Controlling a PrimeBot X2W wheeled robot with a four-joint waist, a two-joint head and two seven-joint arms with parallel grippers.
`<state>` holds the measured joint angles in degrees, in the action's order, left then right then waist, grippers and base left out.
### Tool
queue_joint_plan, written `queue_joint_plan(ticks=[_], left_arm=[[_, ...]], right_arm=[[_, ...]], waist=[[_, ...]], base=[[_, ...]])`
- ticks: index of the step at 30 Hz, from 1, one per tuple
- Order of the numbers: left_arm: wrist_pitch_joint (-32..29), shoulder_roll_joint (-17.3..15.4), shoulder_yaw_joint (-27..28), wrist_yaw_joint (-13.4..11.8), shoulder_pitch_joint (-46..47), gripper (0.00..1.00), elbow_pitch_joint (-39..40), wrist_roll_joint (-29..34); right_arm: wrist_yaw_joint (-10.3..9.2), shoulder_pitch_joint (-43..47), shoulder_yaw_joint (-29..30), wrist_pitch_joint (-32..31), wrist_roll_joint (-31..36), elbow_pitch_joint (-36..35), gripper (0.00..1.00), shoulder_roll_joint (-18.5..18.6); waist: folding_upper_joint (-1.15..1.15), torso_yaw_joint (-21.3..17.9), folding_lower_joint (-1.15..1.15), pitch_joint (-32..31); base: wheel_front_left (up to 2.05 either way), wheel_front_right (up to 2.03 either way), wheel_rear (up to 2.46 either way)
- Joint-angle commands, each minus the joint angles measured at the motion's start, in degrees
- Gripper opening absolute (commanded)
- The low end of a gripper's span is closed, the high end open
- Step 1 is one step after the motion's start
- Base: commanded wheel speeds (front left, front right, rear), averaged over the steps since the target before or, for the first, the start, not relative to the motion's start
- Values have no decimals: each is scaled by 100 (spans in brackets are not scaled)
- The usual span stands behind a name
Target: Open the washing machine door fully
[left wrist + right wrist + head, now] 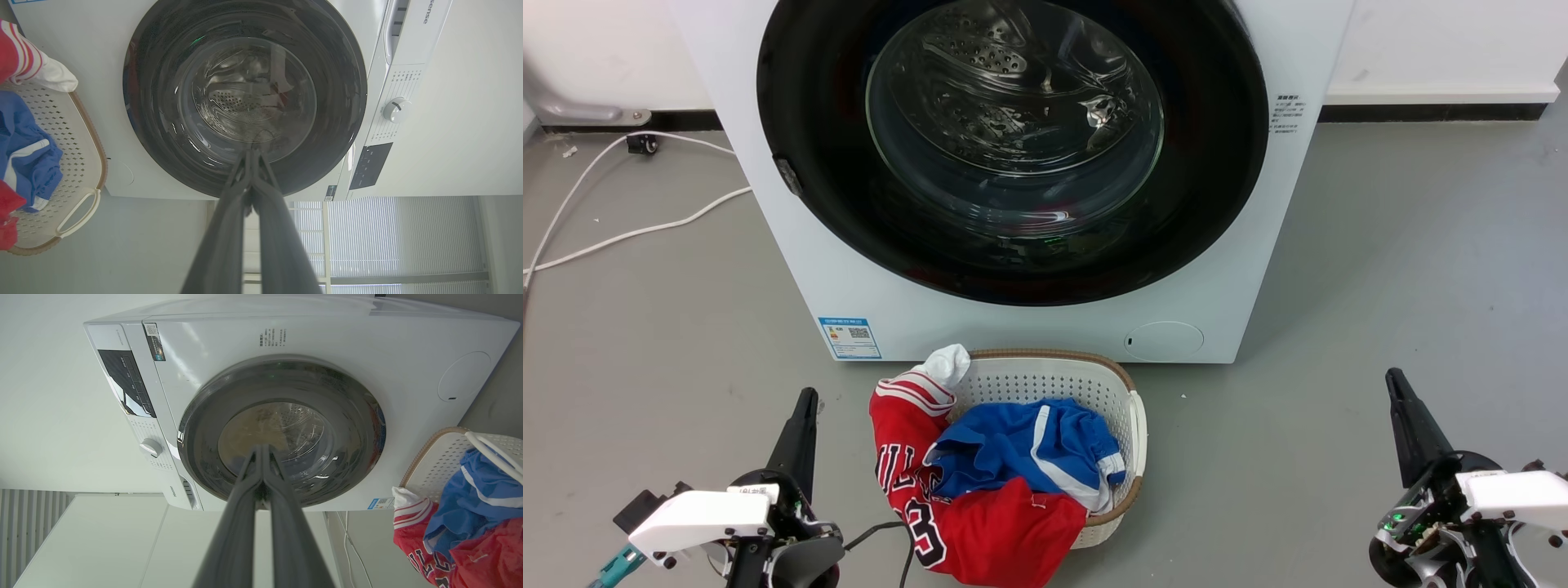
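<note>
The washing machine (pixel 1282 212) is a white box standing straight ahead on the grey floor. Its door (pixel 809 204), round, glossy black with a clear glass bowl in the middle, lies flush against the front, shut. The same door (pixel 155 155) faces me in the left wrist view, and the door (pixel 359 457) also appears in the right wrist view. My left gripper (pixel 808 395) rests low at the left, shut and holding nothing. My right gripper (pixel 1393 376) sits low at the right, also shut and holding nothing. Both are well short of the machine.
A white laundry basket (pixel 1131 412) with red, blue and white clothes stands on the floor just before the machine, between my arms. White cables (pixel 629 233) lie on the floor to the left. The control panel with a dial (pixel 395 109) is above the door.
</note>
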<state>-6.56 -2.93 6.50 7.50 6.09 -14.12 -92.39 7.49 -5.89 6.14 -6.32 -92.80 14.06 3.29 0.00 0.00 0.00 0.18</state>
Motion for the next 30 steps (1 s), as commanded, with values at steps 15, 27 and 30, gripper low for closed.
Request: queue_joint_plan(ticks=[15,27,30], left_arm=[[313,8,59,-9,-168,100,145,514],[621,6,-138,-440,-270,100,646,2136],[692,6,-223,-536,-309,100,718,2571]], right_arm=[[0,203,19,308,824,-102,100,-18],[0,289,-12,614,2425,-538,100,-21],[1,321,-49,684,2879,-651,100,-22]], waist=[[0,1,0,10],[0,-2,0,29],[0,-2,0,31]], base=[[0,0,0],[0,0,0],[0,0,0]])
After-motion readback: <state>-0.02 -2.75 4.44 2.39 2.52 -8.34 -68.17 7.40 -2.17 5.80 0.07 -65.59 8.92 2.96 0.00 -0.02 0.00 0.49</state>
